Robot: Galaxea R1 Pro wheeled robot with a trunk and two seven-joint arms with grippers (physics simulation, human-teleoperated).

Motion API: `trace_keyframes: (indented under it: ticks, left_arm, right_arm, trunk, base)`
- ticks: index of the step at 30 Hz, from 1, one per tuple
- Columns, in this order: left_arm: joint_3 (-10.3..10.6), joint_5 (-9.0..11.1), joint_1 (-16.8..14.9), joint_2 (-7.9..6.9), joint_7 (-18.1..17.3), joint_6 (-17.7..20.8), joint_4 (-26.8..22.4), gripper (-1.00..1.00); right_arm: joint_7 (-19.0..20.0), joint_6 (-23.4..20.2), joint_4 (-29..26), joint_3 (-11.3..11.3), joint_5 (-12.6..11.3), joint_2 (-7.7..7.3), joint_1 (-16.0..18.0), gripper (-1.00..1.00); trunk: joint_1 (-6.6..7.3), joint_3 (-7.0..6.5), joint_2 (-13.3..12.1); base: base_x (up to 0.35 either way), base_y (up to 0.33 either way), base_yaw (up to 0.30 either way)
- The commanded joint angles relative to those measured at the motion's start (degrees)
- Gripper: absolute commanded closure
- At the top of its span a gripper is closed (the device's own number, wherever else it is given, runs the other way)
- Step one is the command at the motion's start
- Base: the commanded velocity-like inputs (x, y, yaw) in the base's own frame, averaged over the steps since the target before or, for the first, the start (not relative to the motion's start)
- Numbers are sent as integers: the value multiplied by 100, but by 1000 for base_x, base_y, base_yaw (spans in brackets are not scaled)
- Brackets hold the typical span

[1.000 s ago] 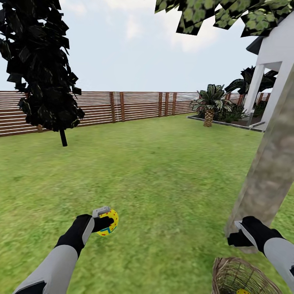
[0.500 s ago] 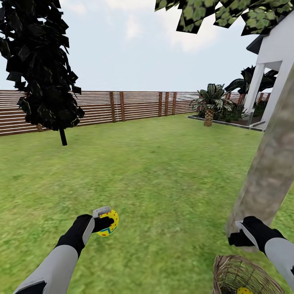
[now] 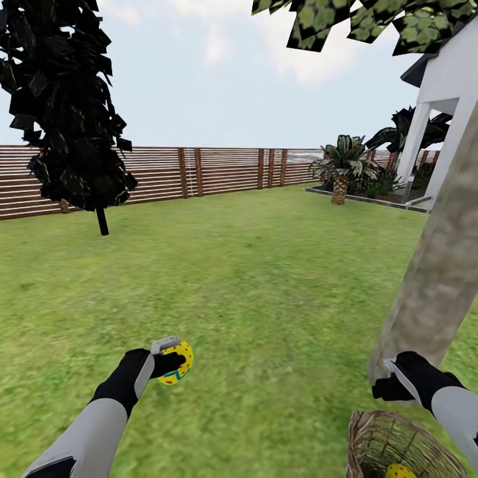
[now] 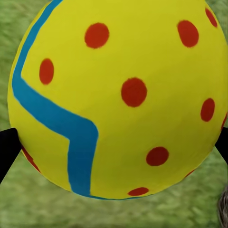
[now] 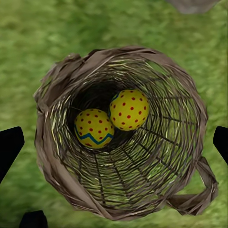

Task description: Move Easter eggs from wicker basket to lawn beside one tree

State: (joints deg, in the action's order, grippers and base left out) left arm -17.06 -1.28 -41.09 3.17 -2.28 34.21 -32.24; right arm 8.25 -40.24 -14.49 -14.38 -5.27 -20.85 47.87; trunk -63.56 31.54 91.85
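Head view has the left gripper [image 3: 174, 359] closed on one egg [image 3: 177, 362], held above the lawn [image 3: 265, 279] well apart from the tree [image 3: 431, 285]; the left wrist view shows that egg [image 4: 118, 95] clamped between the dark fingers [image 4: 7, 147], their tips at either side of it. The right gripper [image 3: 388, 385] hangs over the basket [image 3: 372, 438], which stands just beside the trunk; in the right wrist view its fingers [image 5: 9, 145] are spread wide, and two eggs [image 5: 94, 128] [image 5: 128, 109] lie touching at the bottom of the basket [image 5: 57, 95], straight below the gap.

The step in hand looks like setting the held egg down by the tree; it would go best if the egg were carried toward the trunk and lowered until it rests on grass between the fingers before they part, since a round egg released high may roll off. The right fingers seem well centred for the next pick; a straight descent clear of the rim should serve.
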Motion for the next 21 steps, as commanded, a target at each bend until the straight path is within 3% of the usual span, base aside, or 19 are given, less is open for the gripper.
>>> trace_keyframes:
  ticks: [1,16,21]
  left_arm:
    - [-43,-21,-4,8,-27,33,-11,100]
    - [-35,-30,-4,26,-36,33,-2,100]
    - [-37,-30,-4,24,-43,31,-2,100]
  right_arm:
    - [2,-27,-10,-47,-53,-6,3,-100]
    - [-2,-28,-10,-47,-44,26,3,-100]
    - [-6,-28,-10,-55,-44,37,3,-100]
  trunk:
    - [-22,25,45]
    - [-352,294,647]
    - [-352,294,647]
  base:
    - [0,0,0]
    - [0,0,0]
    - [0,0,0]
